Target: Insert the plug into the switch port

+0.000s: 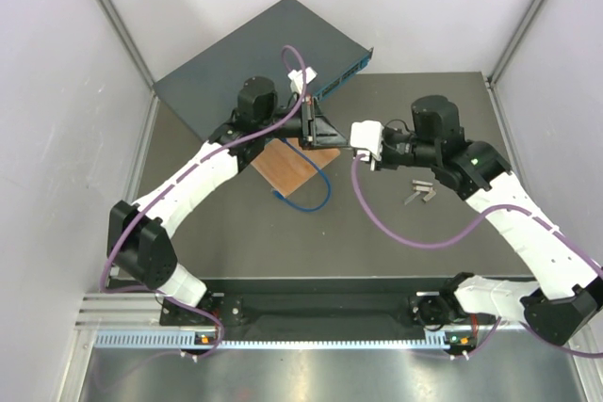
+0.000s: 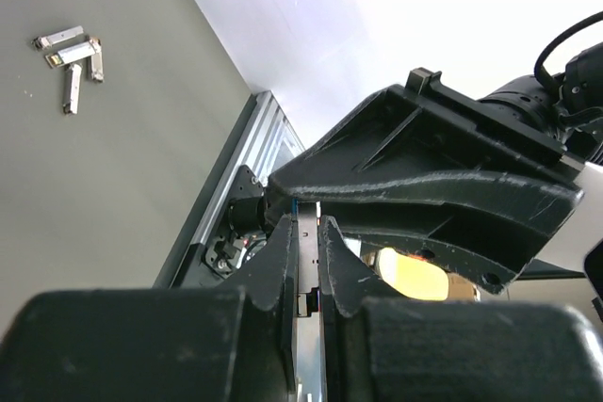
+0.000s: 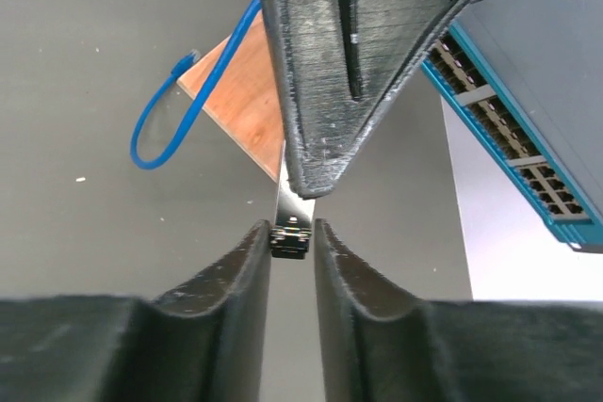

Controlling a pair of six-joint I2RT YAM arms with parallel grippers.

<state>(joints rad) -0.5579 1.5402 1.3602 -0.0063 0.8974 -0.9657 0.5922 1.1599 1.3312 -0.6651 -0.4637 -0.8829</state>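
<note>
The switch (image 1: 254,54) is a flat dark blue box at the back, its teal port face (image 1: 341,75) turned to the right; the ports also show in the right wrist view (image 3: 499,138). My left gripper (image 1: 325,131) is shut on the plug (image 2: 308,261), a thin silver module, and holds it in the air above the table. My right gripper (image 3: 292,228) meets it head-on. Its jaws stand on either side of the plug's black end (image 3: 290,237), with a thin gap on the right side. In the top view the plug is hidden between the two grippers.
A small brown wooden board (image 1: 287,168) with a blue cable loop (image 1: 306,197) lies under the left gripper. Several loose silver modules (image 1: 421,193) lie on the dark table right of centre. White walls and metal frame posts close in the table's sides.
</note>
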